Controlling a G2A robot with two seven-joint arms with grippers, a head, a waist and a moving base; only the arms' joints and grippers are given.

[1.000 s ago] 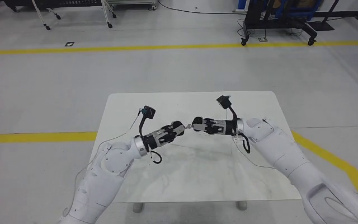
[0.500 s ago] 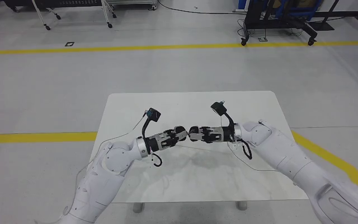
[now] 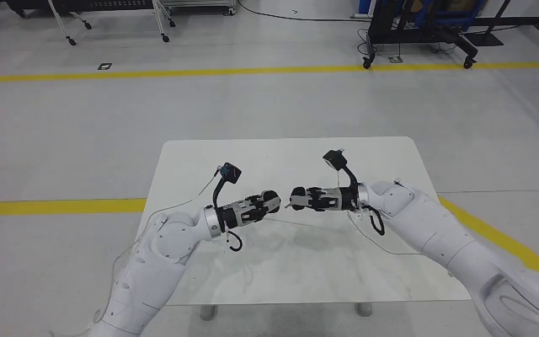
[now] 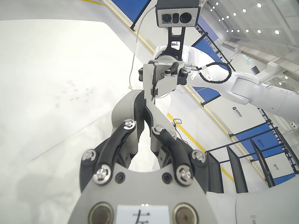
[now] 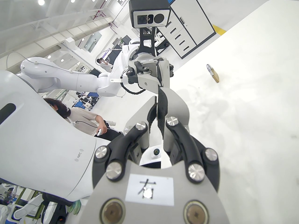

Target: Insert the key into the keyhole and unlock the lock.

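Brass padlock point(image 5: 213, 73): on the table point(image 5: 245, 129), untouched. Left gripper point(image 4: 143, 104), right gripper point(image 5: 158, 101): jaws clenched, tips facing; whether either pinches the key, cannot tell. Insertion and unlocking judged outstanding.

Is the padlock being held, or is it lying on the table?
Lying on the table: the padlock rests on the white table, with nothing gripping it.

Table point(image 3: 379, 160): white top, smooth, faintly glossy.
Padlock point(image 5: 215, 75), on the table: brass-coloured metal body, silvery shackle.
Left gripper point(image 4: 144, 100), right gripper point(image 5: 158, 97): smooth grey shells, black ribbed pads point(image 4: 140, 110), shiny metal screws point(image 4: 130, 124).
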